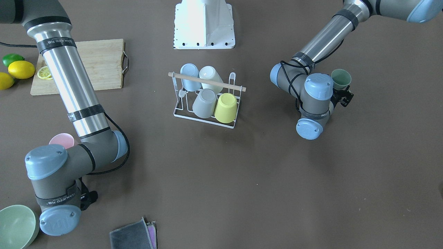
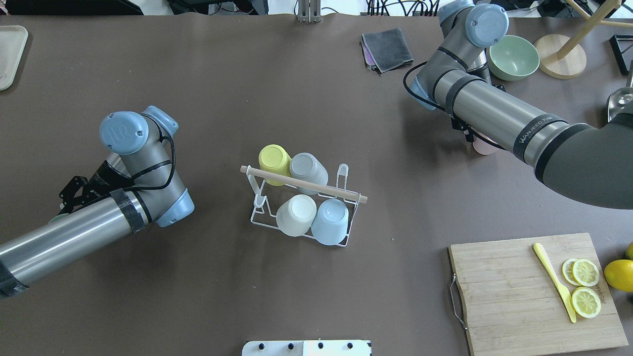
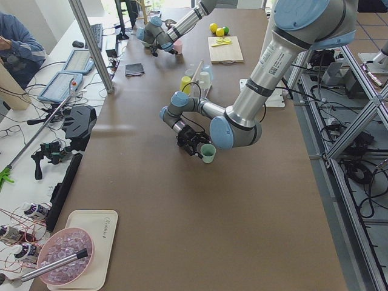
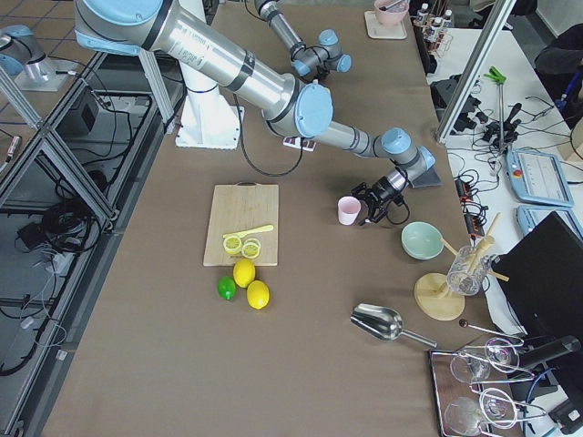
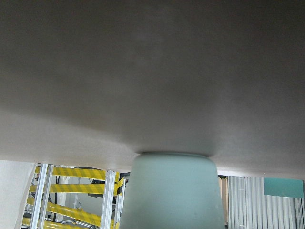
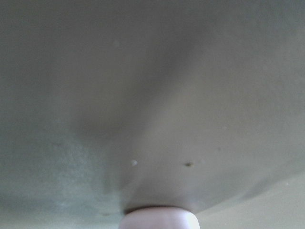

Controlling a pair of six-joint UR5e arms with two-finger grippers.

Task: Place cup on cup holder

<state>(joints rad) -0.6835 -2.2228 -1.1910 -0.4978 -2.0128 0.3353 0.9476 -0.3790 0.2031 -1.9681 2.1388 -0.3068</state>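
Note:
The white wire cup holder (image 2: 257,217) with its wooden rod handle (image 1: 207,82) stands mid-table and holds several upturned cups: yellow, grey, white and light blue. A green cup (image 1: 341,79) stands upright on the table. My left gripper (image 3: 195,147) is level with it, jaws spread, fingertips right at its side. The cup fills the bottom of the left wrist view (image 5: 171,191). A pink cup (image 4: 349,210) stands upright on the table. My right gripper (image 4: 370,208) is beside it, open, a little apart. The cup's base shows in the right wrist view (image 6: 159,218).
A wooden cutting board (image 2: 524,291) with lemon slices and a yellow knife lies at my right front, with lemons beside it. A green bowl (image 2: 514,57), a grey cloth (image 2: 388,48) and a wooden stand (image 2: 561,62) sit at the far right. A tray (image 2: 10,54) is at the far left.

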